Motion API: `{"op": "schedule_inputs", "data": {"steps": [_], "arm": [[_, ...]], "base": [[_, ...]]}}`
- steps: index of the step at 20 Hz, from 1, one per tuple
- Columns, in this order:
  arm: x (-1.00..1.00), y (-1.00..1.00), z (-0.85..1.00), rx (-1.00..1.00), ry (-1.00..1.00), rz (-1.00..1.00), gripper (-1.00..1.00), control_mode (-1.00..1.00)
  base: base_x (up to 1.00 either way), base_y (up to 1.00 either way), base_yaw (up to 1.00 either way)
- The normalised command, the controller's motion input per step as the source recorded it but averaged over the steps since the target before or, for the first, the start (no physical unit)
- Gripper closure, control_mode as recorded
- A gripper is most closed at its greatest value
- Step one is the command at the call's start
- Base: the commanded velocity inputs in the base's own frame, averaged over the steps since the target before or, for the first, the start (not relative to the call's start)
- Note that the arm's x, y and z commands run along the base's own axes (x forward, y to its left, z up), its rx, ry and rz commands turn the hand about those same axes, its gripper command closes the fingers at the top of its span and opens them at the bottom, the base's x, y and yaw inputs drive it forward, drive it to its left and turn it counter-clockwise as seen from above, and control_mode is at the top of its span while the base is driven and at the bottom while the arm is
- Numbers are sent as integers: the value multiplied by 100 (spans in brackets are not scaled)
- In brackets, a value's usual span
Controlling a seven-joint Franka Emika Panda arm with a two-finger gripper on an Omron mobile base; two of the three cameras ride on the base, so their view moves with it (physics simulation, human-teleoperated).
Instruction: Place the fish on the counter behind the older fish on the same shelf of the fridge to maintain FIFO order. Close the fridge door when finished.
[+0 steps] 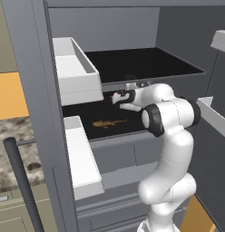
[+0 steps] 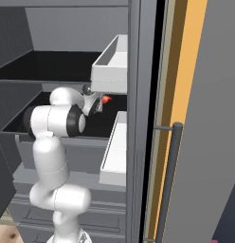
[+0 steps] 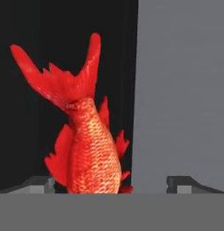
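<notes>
The bright red-orange fish (image 3: 91,149) fills the hand view, tail up, between the two fingertips of my gripper (image 3: 111,182). The fingertips stand wide apart, with a clear gap on the right, so the gripper is open. In the base views the gripper (image 1: 118,98) (image 2: 98,102) reaches deep into the open fridge (image 1: 28,68), with the red fish (image 1: 114,95) (image 2: 106,99) at its tip. The brown-tan older fish (image 1: 109,123) lies nearer the front on the same black shelf (image 1: 132,129). Whether the red fish rests on the shelf I cannot tell. The marble counter (image 1: 19,149) is at the left.
Both fridge doors stand open. White door bins (image 1: 75,72) (image 1: 82,158) jut out on the left door beside my arm, above its dark bar handle (image 1: 21,181). An upper black shelf (image 1: 141,63) hangs close above the gripper. The right door (image 1: 214,136) flanks the arm.
</notes>
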Motion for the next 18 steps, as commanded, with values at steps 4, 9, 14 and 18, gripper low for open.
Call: {"op": "schedule_inputs", "data": {"steps": [4,9,14,18], "arm": [[-35,0,-21,0,-24,3,-100,-100],[-45,0,-14,0,-9,2,-100,-100],[-75,-9,6,0,-3,1,-100,-100],[-90,-13,26,0,3,1,-100,-100]], "base": [[0,0,0],[0,0,0],[0,0,0],[0,0,0]]}}
